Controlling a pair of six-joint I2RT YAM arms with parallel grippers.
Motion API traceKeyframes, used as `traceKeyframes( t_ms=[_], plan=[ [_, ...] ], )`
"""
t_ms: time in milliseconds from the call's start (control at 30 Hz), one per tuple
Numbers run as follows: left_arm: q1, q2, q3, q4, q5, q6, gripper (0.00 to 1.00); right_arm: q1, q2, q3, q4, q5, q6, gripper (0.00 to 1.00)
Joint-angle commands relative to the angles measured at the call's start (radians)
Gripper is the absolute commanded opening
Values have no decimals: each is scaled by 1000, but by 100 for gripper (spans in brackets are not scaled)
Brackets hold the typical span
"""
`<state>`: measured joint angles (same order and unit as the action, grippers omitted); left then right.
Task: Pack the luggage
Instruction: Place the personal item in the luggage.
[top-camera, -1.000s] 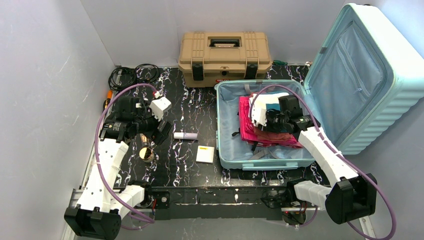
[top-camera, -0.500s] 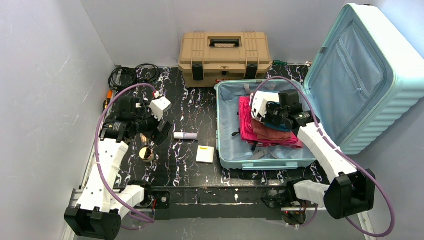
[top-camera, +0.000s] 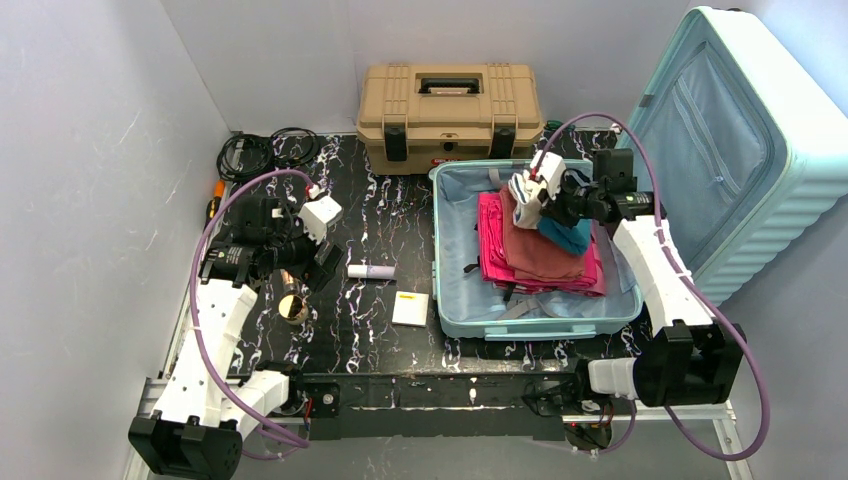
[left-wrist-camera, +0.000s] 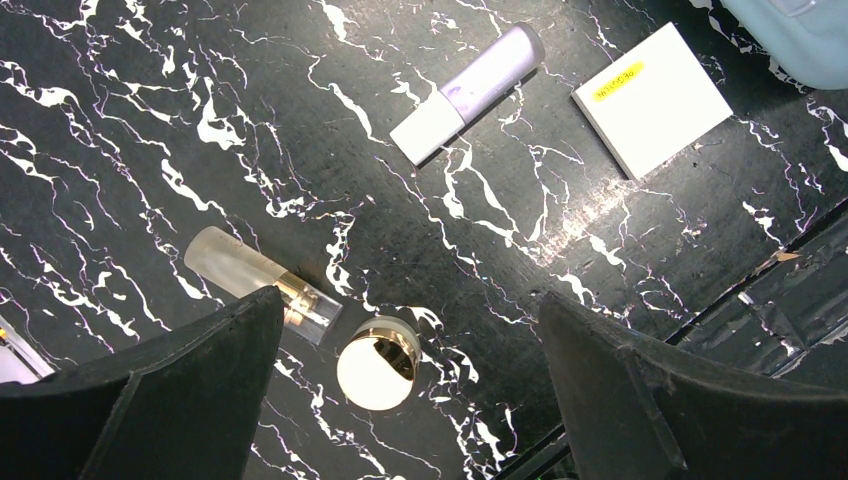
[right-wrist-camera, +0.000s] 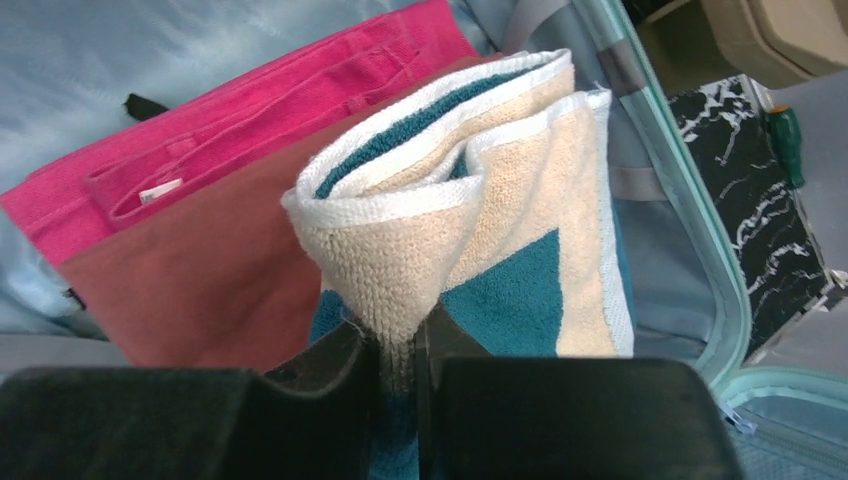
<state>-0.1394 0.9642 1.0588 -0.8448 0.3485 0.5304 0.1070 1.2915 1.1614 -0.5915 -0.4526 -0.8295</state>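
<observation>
Right pincer (right-wrist-camera: 398, 345) pinched narrow on folded towel (right-wrist-camera: 470, 180) above the clothes (top-camera: 540, 255) in open luggage (top-camera: 520, 328), desk (top-camera: 380, 210) right side; left pincer (left-wrist-camera: 405, 315) wide, empty; towel looks soft, light, floppy, so grip the thick fold, expect droop.

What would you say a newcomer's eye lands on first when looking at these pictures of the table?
The big mint-blue luggage lies open on the right of the black marble table, lid propped up, with folded pink and brown clothes inside. Over them the right hand pinches a folded cream-and-teal towel. On the left, the open left hand hovers over a gold-topped jar and a frosted bottle.
</observation>
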Motion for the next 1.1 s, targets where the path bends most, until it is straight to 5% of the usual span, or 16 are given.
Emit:
traceKeyframes(
  t_ms=[0, 100, 167, 367, 467, 600, 733, 1067],
  plan=[
    [1, -17, -5, -17, 6, 6, 98, -6, 5, 36, -146, -136, -85, 24],
    [1, -10, -2, -16, 12, 5, 98, -4, 11, 20, -166, -111, -116, 39],
    [1, -7, 1, -17, 15, 3, 98, -3, 4, 7, -154, -75, -125, 58],
    [1, -1, 13, -21, 16, 1, 98, -1, -108, -13, -172, -71, -205, 82],
    [1, 3, 15, -21, 18, -1, 98, 5, -167, -22, -173, -92, -228, 84],
    [1, 9, 20, -21, 25, -7, 98, 18, -157, -10, -186, -121, -196, 74],
    [1, 8, 20, -23, 30, -11, 98, 88, -162, -94, -49, -10, -115, 73],
    [1, 6, 13, -31, 20, -3, 98, 207, -165, -194, 51, 147, -107, 82]
  ],
)
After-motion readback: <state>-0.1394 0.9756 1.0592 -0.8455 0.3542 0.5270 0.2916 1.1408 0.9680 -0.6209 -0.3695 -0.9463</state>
